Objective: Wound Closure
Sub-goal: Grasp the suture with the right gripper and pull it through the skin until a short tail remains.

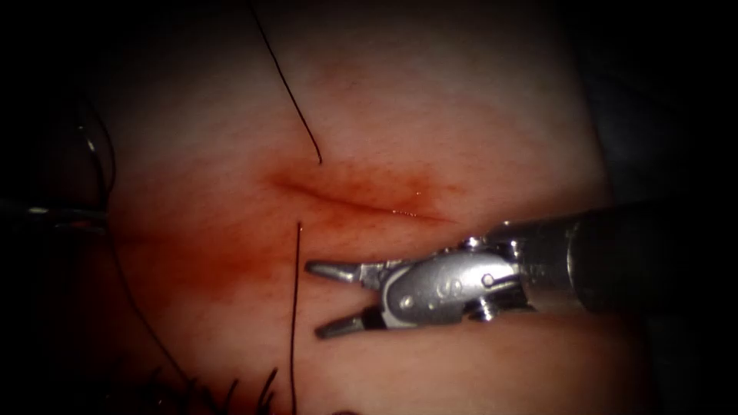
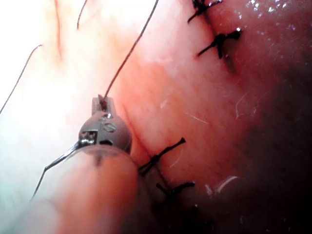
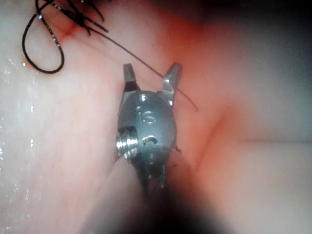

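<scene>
"Endoscope view first: what's the big picture?"

"I've got the tissue [image 1: 461, 92] across the frame, with red fluid [image 1: 200, 261] spread toward its left edge. My right end effector [image 1: 314, 301] comes in below the cut [image 1: 361, 204], jaws spread wide and grasping nothing."

"And the left one?"

"From its wrist view, my left end effector [image 2: 103, 103] is clenched on the thread [image 2: 131, 51], which runs away from its tip across the tissue. Finished stitches [image 2: 161, 155] sit just beside it."

"Where does the thread meet the cut?"

"One strand runs down from the top edge of the tissue and stops just above the cut's left end. Another starts just below that end and runs to the bottom edge. I'd judge it passes under the cut between them. In the right wrist view a strand crosses at the spread jaws, though I can't say it touches them."

"The needle?"

"I cannot tell where it lies."

"So which step?"

"My guess is thread handling on a fresh stitch. Any next move calls for finding the needle and keeping the left grip steady."
</scene>
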Robot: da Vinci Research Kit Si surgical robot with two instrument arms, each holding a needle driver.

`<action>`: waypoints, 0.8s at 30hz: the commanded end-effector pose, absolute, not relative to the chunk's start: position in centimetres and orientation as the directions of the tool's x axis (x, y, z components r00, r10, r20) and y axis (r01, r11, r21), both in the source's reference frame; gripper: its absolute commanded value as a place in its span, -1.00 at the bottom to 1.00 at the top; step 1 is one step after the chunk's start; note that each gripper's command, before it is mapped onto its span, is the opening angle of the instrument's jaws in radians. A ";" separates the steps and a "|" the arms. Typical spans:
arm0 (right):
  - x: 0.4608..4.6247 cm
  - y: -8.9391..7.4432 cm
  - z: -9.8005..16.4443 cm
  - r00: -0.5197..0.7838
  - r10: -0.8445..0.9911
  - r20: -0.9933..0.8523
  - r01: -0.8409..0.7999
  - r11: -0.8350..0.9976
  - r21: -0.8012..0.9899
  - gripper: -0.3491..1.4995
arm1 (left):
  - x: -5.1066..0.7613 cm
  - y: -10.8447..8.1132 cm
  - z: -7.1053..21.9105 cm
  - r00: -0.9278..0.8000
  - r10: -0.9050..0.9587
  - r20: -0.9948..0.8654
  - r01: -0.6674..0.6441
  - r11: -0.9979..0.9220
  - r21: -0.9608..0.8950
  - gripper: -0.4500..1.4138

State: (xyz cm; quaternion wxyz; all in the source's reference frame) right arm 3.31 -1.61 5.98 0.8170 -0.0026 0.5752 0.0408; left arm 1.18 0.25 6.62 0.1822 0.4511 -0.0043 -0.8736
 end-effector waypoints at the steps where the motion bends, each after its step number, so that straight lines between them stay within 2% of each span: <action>1: 3.36 -1.5 6.2 0.341 0.057 -0.938 -0.077 0.996 0.033 0.80 | 1.13 0.3 6.7 -0.526 -0.323 -0.787 0.315 -0.933 0.173 -1.00; 9: 3.50 -1.4 6.5 0.356 0.046 -0.933 -0.095 0.995 0.013 0.80 | 1.09 0.2 6.7 -0.528 -0.323 -0.786 0.315 -0.933 0.172 -1.00; 13: 3.60 -1.4 6.7 0.371 0.037 -0.928 -0.079 0.997 0.008 0.69 | 1.08 0.3 6.7 -0.528 -0.323 -0.786 0.315 -0.933 0.172 -1.00; 19: 3.70 -1.4 6.9 0.380 0.024 -0.925 -0.072 0.997 -0.004 0.64 | 1.08 0.3 6.7 -0.528 -0.323 -0.786 0.315 -0.933 0.172 -1.00; 20: 3.70 -1.4 7.0 0.380 0.023 -0.925 -0.071 0.997 -0.005 0.55 | 1.08 0.3 6.7 -0.527 -0.323 -0.786 0.315 -0.933 0.172 -1.00; 21: 3.68 -1.4 7.0 0.379 0.022 -0.925 -0.069 0.998 -0.005 -0.20 | 1.08 0.3 6.7 -0.528 -0.323 -0.786 0.315 -0.933 0.172 -1.00; 22: 3.66 -1.4 7.0 0.379 0.016 -0.925 -0.066 0.998 -0.010 -0.76 | 1.08 0.3 6.7 -0.528 -0.323 -0.786 0.315 -0.933 0.172 -1.00; 23: 3.64 -1.4 7.0 0.378 0.022 -0.926 -0.063 0.998 -0.002 -1.00 | 1.08 0.3 6.7 -0.528 -0.323 -0.786 0.315 -0.933 0.172 -1.00; 24: 3.63 -1.4 7.0 0.377 0.022 -0.926 -0.063 0.998 -0.001 -1.00 | 1.08 0.2 6.7 -0.528 -0.323 -0.786 0.315 -0.933 0.172 -1.00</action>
